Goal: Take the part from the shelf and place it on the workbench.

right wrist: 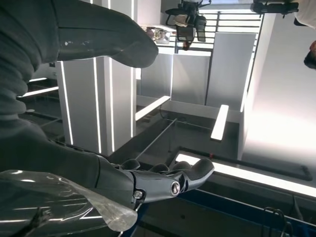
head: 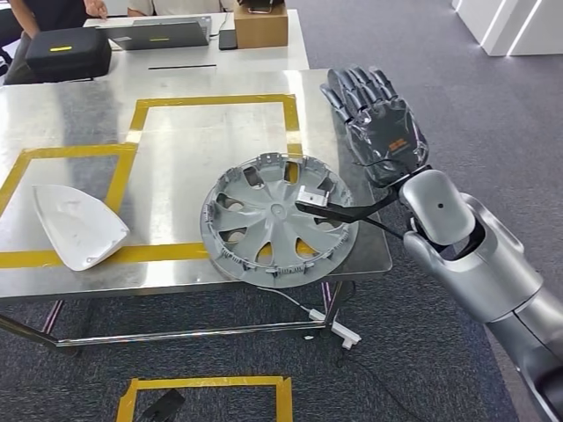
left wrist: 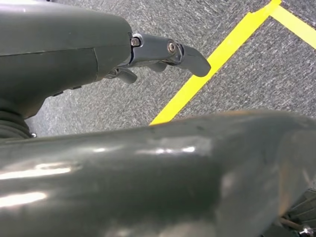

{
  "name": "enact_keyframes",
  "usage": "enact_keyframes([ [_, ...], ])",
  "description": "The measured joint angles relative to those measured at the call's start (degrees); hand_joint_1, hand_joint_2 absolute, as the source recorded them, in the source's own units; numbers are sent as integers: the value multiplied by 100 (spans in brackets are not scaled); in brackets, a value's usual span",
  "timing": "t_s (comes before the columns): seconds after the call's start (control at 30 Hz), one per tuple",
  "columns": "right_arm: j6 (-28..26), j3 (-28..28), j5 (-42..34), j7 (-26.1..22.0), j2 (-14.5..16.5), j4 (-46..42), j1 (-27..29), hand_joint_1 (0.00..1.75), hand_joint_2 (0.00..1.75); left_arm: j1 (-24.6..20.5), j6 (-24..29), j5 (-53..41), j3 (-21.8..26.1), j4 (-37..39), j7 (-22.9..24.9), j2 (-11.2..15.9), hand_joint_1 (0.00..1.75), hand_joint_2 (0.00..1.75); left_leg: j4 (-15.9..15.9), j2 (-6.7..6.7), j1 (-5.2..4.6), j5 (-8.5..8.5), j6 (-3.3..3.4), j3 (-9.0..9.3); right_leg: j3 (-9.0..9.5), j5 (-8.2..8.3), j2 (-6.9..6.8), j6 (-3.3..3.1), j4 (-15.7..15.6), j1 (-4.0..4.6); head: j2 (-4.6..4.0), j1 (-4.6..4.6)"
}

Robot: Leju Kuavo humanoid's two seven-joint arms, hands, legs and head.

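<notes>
The grey plastic spoked wheel cover point(head: 279, 220) is seen lying flat on the steel worktop point(head: 172, 176), near its front right edge, overhanging slightly. The right hand point(head: 375, 119) is held above and beside it, fingers extended and spread, holding nothing. The left hand point(left wrist: 111, 54) is seen above carpet; its state cannot be told. The cover is judged light, thin and somewhat flexible; the rim is best gripped.

Cardboard box point(head: 260, 25), laptop point(head: 163, 33) on far table point(head: 199, 60)
</notes>
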Motion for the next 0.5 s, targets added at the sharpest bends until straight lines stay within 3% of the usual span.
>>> enact_keyframes([
  [0.3,-46,-137,102,11,0,-191,127,0,175,7,0,9,-9,-15,-6,0,0,0,1,0,0,0,0,0,-1,1,-1,0,0,0,0,-1],
  [0.5,-1209,-153,1917,616,-47,-345,302,0,175,-9,23,179,-56,-23,-220,-8,0,0,2,1,0,0,0,0,-5,1,1,0,0,0,0,-1],
])
